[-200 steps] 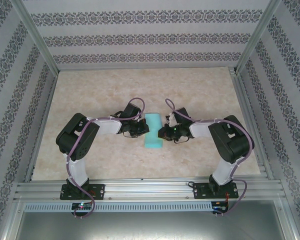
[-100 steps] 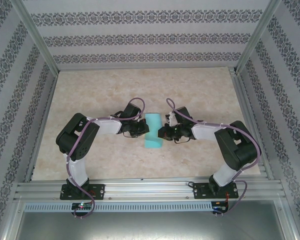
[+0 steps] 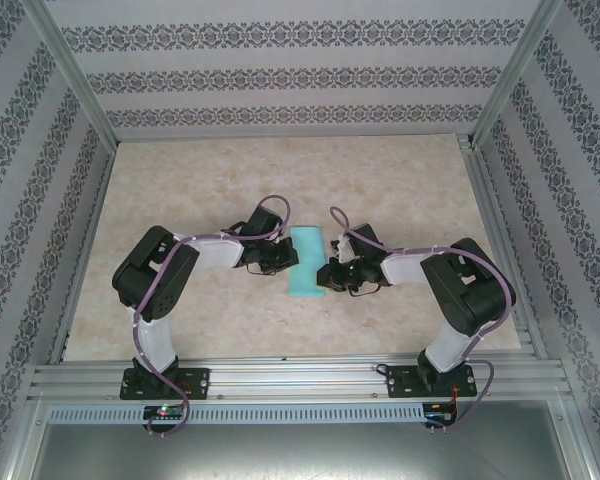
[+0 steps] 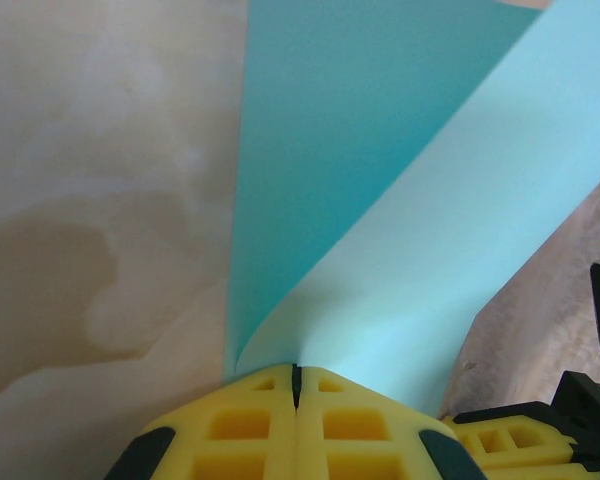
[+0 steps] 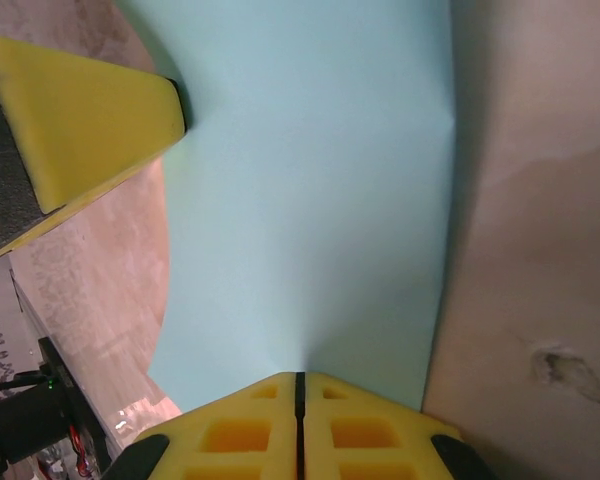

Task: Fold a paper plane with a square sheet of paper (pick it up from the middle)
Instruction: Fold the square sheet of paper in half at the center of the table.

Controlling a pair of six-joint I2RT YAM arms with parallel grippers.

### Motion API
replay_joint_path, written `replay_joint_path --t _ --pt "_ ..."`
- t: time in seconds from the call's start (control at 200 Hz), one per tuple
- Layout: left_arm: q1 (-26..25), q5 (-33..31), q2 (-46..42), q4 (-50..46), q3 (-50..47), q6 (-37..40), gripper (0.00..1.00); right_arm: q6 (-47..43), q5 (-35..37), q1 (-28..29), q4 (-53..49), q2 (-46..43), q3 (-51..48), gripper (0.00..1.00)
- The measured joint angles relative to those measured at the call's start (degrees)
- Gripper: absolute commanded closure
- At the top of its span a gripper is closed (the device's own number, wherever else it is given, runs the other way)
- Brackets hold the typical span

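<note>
Turquoise-teal square sheet of paper, thin and curled over itself, lies mid-way on the beige marbled tabletop between my two arms. I see the left gripper clenched on its left edge and the right gripper pressing down, shut, near its right edge.

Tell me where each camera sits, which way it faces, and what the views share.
Top external: fixed above and behind the bases, looking down at the table; both arms, left end effector and right end effector flanking the sheet.
Left wrist: on the left arm, looking along its shut fingers at the curled sheet.
Right wrist: on the right arm, looking along its shut fingers across the sheet toward the left end effector.
Shared: all three show the sheet.
</note>
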Motion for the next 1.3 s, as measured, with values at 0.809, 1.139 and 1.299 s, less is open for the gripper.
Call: replay_joint_path --t 0.809,1.139,1.299 --pt "0.0 0.02 0.0 -0.07 0.04 1.11 1.0 1.07 1.66 2.84 0.22 -2.97 -2.75 0.92" --pt "0.0 0.2 0.04 -0.07 0.07 1.25 1.0 1.07 2.78 3.1 -2.03 -6.38 -3.15 0.92" --pt "0.0 0.22 0.07 -0.07 0.07 1.27 1.0 1.07 2.62 3.1 -1.4 -5.01 -4.26 0.92"
